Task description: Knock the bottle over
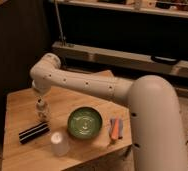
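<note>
Bottle (42, 110) upright at the counter's (17, 152) left side, end effector (39, 93) just above its cap; finger opening cannot be told. Risk, as a judgement: a glancing push slides it toward the black bar (33, 132) without toppling it.

Pincer (38, 97), left of centre: white, above the clear, white-capped bottle (42, 110). Bowl (85, 123): green. Cup (59, 143): translucent white. Lower-left packet (34, 133): black with pale stripe. Bench (17, 107): light wood. Lower-centre item (116, 128): orange and grey.
</note>
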Available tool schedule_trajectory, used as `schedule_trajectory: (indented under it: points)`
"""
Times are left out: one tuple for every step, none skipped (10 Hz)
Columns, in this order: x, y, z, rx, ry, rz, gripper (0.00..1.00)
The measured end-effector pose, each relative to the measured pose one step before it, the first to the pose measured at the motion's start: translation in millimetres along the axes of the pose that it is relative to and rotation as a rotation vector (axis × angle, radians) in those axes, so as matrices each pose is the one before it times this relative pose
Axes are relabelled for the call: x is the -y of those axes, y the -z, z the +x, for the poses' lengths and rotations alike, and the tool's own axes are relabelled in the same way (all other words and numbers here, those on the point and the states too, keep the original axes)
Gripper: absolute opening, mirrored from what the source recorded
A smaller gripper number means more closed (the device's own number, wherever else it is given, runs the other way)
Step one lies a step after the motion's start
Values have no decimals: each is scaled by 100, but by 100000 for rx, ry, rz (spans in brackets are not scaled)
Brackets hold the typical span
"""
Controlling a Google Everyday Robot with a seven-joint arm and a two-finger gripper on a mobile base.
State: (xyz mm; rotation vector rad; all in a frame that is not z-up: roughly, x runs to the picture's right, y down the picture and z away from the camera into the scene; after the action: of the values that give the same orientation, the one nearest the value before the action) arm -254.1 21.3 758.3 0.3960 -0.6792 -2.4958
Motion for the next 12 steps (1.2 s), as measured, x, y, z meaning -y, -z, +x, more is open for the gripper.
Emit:
schedule_trajectory:
  points:
    - [-323, 830, -1440, 1182, -753, -1768, 0]
    - [-646, 667, -1081, 744, -936, -1817, 0]
    - [-2043, 786, -1801, 1147, -3286, -2995, 0]
    - [-1403, 377, -1045, 629, -2573, -1723, 0]
    - [-919, 194, -753, 358, -1788, -1212, 0]
    - [-865, 89, -628, -10, -2371, -1182, 0]
    - [-5, -115, 63, -211, -1137, 156, 0]
    - [110, -260, 360, -213, -970, 121, 0]
    - [341, -362, 613, -231, -417, 377, 0]
    - [92, -171, 205, -124, -324, 125, 0]
    - [-12, -138, 62, -165, -608, 295, 3]
    - [100, -44, 54, 1, 102, 150, 4]
